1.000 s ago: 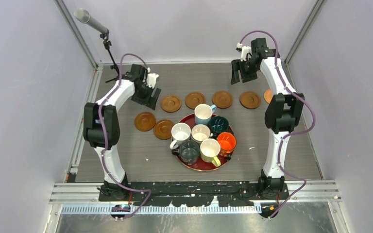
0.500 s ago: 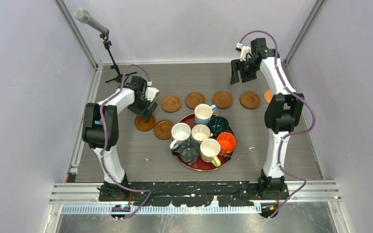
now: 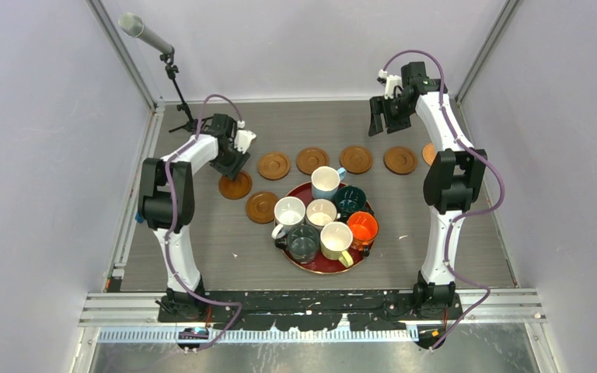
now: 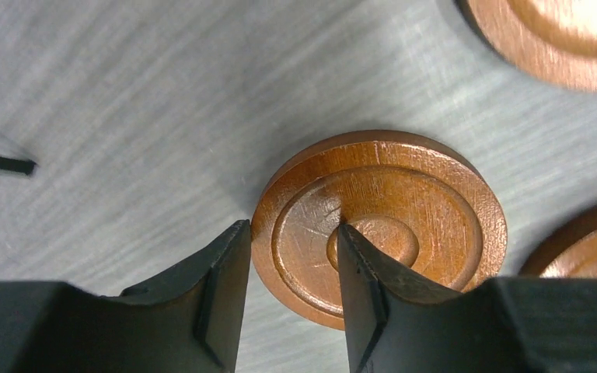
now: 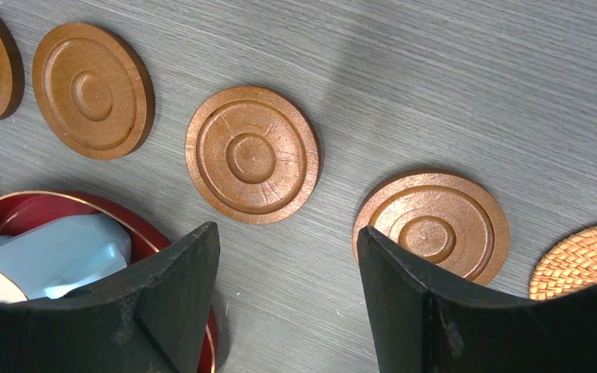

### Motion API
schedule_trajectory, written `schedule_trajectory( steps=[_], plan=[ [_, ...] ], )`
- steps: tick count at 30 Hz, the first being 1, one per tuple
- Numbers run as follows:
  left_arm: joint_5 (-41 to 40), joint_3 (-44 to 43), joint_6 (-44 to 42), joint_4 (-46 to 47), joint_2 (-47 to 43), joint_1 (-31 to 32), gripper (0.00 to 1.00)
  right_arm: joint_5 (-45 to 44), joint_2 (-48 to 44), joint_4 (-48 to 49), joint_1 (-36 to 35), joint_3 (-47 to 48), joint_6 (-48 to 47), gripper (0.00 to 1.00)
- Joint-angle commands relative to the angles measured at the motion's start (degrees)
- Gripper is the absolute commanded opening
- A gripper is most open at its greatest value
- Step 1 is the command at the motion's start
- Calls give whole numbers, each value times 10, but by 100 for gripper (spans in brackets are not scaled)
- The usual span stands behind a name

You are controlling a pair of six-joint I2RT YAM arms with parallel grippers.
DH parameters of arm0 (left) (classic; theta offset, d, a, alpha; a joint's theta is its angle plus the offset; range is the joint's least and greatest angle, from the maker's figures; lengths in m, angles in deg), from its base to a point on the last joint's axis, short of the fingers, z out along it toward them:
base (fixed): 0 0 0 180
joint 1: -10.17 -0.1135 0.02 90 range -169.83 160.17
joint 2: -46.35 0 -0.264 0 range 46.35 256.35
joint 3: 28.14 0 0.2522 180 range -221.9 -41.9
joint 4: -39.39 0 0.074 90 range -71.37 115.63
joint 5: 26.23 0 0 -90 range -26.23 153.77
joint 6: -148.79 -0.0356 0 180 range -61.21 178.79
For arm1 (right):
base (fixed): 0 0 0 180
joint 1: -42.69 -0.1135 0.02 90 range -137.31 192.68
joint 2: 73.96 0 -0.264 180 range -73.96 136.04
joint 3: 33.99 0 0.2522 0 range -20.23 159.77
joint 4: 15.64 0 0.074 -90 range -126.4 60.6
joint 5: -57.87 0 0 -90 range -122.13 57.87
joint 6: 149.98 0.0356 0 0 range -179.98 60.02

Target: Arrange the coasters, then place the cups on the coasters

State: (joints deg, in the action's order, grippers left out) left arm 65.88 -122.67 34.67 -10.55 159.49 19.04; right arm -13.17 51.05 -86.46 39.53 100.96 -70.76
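Near the left of the table a brown coaster (image 4: 404,210) (image 3: 235,186) lies under my left gripper (image 4: 291,225) (image 3: 233,174). Its jaws pinch the coaster's back-left rim, one finger outside the edge, the other pressed on the inner ring. Another coaster (image 3: 262,207) lies just beside it. Several more coasters (image 3: 312,160) form a row along the back. Several cups, among them the light blue (image 3: 326,181), the white (image 3: 288,211) and the orange (image 3: 363,226), stand packed on a dark red tray (image 3: 317,269). My right gripper (image 5: 288,229) (image 3: 381,116) hangs open and holds nothing, high over the back right.
A microphone stand (image 3: 172,74) rises at the back left, one black leg (image 4: 0,163) close to the held coaster. A woven orange disc (image 5: 583,268) lies at the right end of the row. Metal rails frame the table on both sides.
My left gripper swung down from beside the back row onto the left coaster and closed on its rim, and the coaster shifted slightly toward the back. The right arm stayed still.
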Motion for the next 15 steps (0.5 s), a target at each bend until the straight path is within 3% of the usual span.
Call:
schedule_trajectory(
  steps=[1, 15],
  plan=[
    [-10, -58, 19, 27, 41, -3, 43, 3, -20, 10, -3, 5, -2, 70],
    [-41, -152, 15, 22, 102, -5, 43, 0, -21, 10, -2, 1, -2, 70]
  ],
)
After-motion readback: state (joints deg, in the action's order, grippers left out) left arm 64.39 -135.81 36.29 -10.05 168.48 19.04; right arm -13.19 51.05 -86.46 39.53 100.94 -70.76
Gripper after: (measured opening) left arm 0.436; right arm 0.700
